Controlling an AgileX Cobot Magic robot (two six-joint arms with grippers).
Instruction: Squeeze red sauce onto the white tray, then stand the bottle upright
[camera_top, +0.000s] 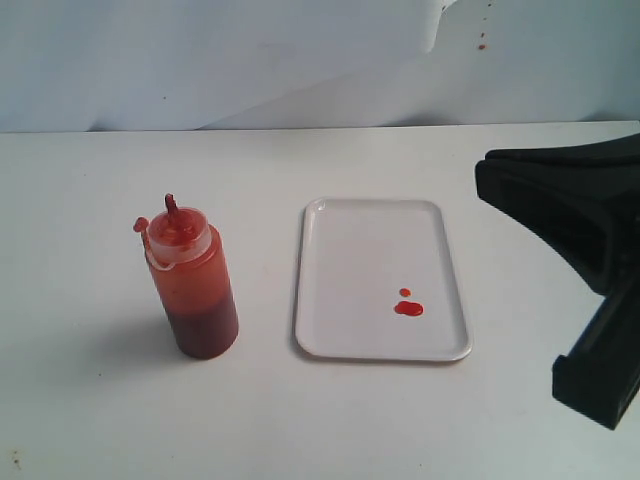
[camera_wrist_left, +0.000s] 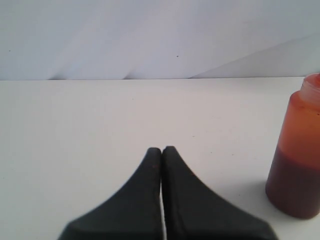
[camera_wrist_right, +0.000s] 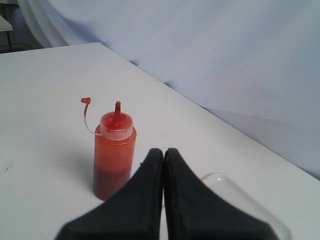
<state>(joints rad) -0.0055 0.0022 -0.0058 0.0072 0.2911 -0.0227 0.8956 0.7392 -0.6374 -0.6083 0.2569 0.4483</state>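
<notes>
The bottle (camera_top: 192, 290) stands upright on the table (camera_top: 90, 420), left of the tray (camera_top: 370, 225) and apart from it. Its long axis is vertical, nozzle (camera_top: 171, 204) pointing up. The tray's long side runs near to far, and sauce (camera_top: 408, 307) blobs sit toward its near right corner. Left gripper (camera_wrist_left: 161, 149) and right gripper (camera_wrist_right: 163, 150) are both clenched and empty, with neither touching the bottle.

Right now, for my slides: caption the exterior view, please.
Upright bottle beside a white tray with red sauce drops.
</notes>
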